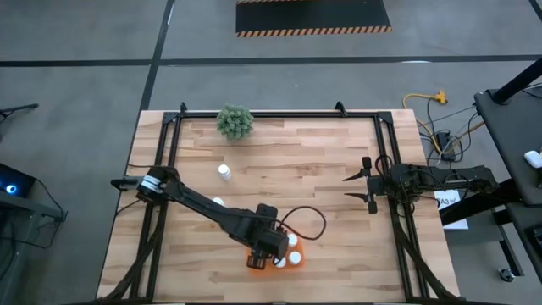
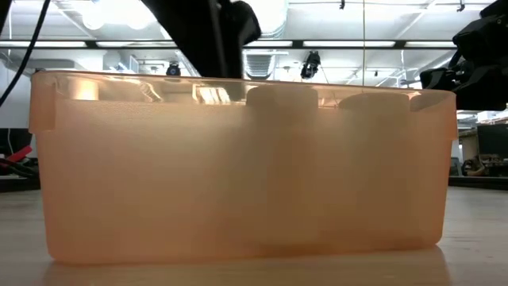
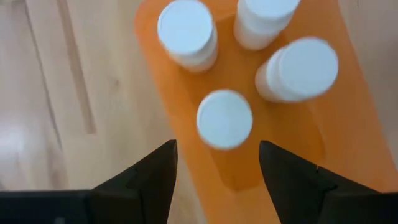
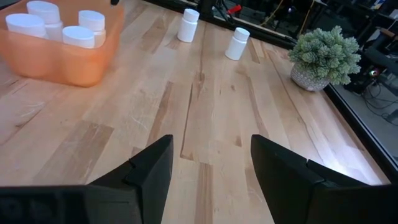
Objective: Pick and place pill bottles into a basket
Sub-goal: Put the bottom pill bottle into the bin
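Over the basket (image 1: 254, 258): left gripper (image 3: 217, 168) spread, a bottle (image 3: 224, 119) free beneath it.

Four bottles stand inside the basket; the one between the parted left fingers (image 3: 152, 177) touches neither, so it reads as released. Two more bottles (image 4: 188, 25) (image 4: 237, 43) stand well apart from the basket, on the side toward the plant (image 4: 323, 57). The right gripper (image 4: 211, 168) waits far from the basket, fingers apart and holding nothing. Judgement: the drop appears complete; the sound move is a straight lift clear of the caps before swinging toward the nearer outlying bottle, avoiding any sideways drag that could topple the standing ones or shift the basket.
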Available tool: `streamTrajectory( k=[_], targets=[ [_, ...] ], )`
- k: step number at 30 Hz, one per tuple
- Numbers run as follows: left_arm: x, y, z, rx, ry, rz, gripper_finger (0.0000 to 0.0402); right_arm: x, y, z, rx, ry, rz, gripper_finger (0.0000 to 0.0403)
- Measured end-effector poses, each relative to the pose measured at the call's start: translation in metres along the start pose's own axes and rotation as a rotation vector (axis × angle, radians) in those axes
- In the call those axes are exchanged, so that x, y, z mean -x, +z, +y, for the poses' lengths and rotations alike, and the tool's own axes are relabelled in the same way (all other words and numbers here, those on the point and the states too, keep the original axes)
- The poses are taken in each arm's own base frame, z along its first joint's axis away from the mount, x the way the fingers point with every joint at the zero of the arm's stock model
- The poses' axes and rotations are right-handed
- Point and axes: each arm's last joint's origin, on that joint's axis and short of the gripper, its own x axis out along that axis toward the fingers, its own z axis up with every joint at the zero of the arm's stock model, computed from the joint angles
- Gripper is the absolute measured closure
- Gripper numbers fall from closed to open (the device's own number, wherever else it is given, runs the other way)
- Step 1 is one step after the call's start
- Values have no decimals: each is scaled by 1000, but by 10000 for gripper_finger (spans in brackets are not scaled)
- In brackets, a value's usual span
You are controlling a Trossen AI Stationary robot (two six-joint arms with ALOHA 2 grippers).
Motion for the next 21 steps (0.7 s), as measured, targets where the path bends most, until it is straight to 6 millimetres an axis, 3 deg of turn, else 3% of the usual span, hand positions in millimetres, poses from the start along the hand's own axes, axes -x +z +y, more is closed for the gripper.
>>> streamTrajectory(
  k=[12, 16, 21],
  targets=[
    [18, -11, 0, -27, 5, 15, 192, 0, 0, 0, 0, 2, 0, 197],
    [22, -25, 1, -77, 3, 8, 192, 0, 0, 0, 0, 3, 0, 197],
    [27, -58, 11, -117, -4, -55, 192, 0, 0, 0, 0, 2, 0, 197]
  ],
)
